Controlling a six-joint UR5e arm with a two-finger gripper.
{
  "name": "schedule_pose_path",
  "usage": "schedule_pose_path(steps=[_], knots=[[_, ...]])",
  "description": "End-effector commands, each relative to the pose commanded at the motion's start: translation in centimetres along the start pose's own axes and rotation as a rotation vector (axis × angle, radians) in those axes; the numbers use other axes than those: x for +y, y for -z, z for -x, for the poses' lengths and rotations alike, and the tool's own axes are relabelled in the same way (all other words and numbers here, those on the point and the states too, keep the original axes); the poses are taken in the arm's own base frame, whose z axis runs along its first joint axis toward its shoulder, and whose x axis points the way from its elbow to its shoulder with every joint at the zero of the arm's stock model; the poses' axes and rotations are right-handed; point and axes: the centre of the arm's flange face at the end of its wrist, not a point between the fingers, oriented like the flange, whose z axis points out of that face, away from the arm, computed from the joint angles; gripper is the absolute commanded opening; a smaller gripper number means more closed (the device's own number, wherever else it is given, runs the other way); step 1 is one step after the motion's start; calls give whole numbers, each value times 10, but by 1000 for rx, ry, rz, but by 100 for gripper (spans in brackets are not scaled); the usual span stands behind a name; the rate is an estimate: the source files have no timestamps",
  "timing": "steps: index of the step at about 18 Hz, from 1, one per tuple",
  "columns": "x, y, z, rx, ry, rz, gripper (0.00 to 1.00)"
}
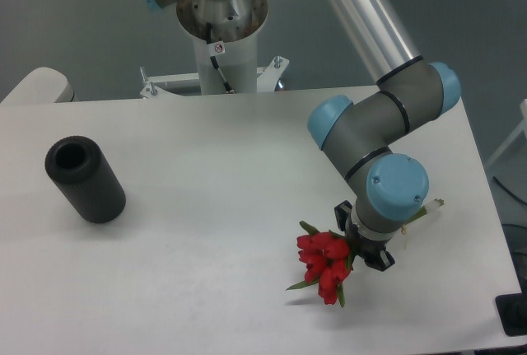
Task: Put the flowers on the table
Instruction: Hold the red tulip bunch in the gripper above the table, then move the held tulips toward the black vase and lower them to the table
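The flowers (325, 263), red tulips with green leaves, lie low over the white table (214, 207) at the front right. Their pale stem end (431, 207) sticks out to the right behind the wrist. My gripper (364, 249) is right over the stems, just right of the blooms, mostly hidden under the arm's blue-capped wrist (397, 188). Its fingers look closed around the stems. I cannot tell whether the flowers touch the table.
A black hollow cylinder (84, 179) stands upright at the left of the table. The arm's base column (221, 38) stands behind the far edge. The table's right edge (494, 231) is close to the gripper.
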Motion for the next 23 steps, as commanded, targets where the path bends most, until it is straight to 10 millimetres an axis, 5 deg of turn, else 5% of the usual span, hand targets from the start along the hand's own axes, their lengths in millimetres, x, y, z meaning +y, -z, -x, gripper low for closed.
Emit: schedule_pose_path(steps=[11, 23], knots=[[-8, 2, -8, -19, -4, 1, 12], [-50, -22, -104, 87, -78, 9, 13]])
